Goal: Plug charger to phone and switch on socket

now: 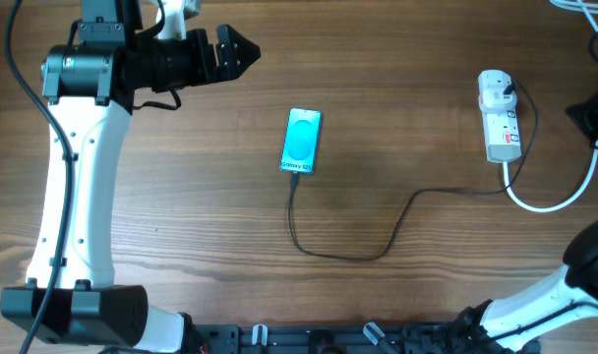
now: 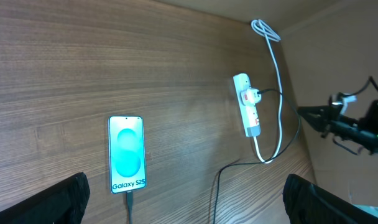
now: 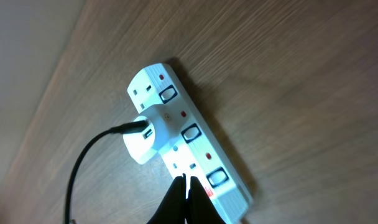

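The phone (image 1: 301, 141) lies face up mid-table with its turquoise screen lit; it also shows in the left wrist view (image 2: 127, 154). The thin black charger cable (image 1: 338, 255) meets the phone's bottom edge (image 2: 130, 198) and loops right to the white socket (image 1: 499, 116). In the right wrist view the socket (image 3: 198, 149) carries a white adapter (image 3: 145, 140) with the black cable in it. My right gripper (image 3: 184, 180) is shut, its tips in the air to the right of the socket; it also shows at the overhead's right edge (image 1: 576, 111). My left gripper (image 1: 242, 51) is open and empty (image 2: 186, 190), far left of the phone.
A thicker white cable (image 1: 550, 204) curves from the socket's near end off to the right edge (image 2: 276, 74). The table's right edge and a brown wall (image 2: 338, 50) lie just past the socket.
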`<state>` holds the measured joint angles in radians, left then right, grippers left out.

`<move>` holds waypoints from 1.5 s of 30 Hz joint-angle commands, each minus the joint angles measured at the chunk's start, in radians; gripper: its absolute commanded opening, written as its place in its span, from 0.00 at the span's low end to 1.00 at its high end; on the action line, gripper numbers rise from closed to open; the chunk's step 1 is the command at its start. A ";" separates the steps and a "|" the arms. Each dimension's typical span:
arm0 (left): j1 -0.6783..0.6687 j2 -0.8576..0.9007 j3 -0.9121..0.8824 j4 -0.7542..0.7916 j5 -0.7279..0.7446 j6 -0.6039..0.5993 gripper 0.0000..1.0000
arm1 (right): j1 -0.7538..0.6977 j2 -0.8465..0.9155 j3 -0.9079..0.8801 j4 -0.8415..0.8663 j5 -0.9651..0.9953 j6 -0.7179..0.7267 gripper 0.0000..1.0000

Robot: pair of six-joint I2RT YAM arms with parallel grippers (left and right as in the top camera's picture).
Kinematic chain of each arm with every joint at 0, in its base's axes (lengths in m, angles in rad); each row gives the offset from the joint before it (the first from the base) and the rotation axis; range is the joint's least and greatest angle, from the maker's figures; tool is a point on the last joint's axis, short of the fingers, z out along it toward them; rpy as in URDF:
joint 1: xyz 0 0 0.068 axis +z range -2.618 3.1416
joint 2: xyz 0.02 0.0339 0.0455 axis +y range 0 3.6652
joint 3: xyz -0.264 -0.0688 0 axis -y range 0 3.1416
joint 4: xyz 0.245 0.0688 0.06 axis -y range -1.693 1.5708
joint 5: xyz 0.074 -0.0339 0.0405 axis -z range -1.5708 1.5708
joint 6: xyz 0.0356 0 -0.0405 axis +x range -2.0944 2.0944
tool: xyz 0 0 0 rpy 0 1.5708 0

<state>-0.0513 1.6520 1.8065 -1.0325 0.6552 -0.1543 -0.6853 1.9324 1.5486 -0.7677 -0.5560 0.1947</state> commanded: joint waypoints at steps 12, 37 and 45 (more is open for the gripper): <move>-0.001 -0.007 -0.002 0.003 0.005 0.012 1.00 | 0.138 0.222 0.013 0.122 0.036 0.183 0.04; -0.001 -0.007 -0.002 0.003 0.005 0.012 1.00 | 0.161 0.224 -0.024 0.198 0.111 0.119 0.04; -0.001 -0.007 -0.002 0.003 0.005 0.012 1.00 | 0.172 0.226 -0.072 0.232 0.111 0.092 0.04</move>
<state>-0.0513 1.6520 1.8065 -1.0321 0.6552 -0.1543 -0.5224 2.1307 1.4960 -0.5442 -0.4618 0.3088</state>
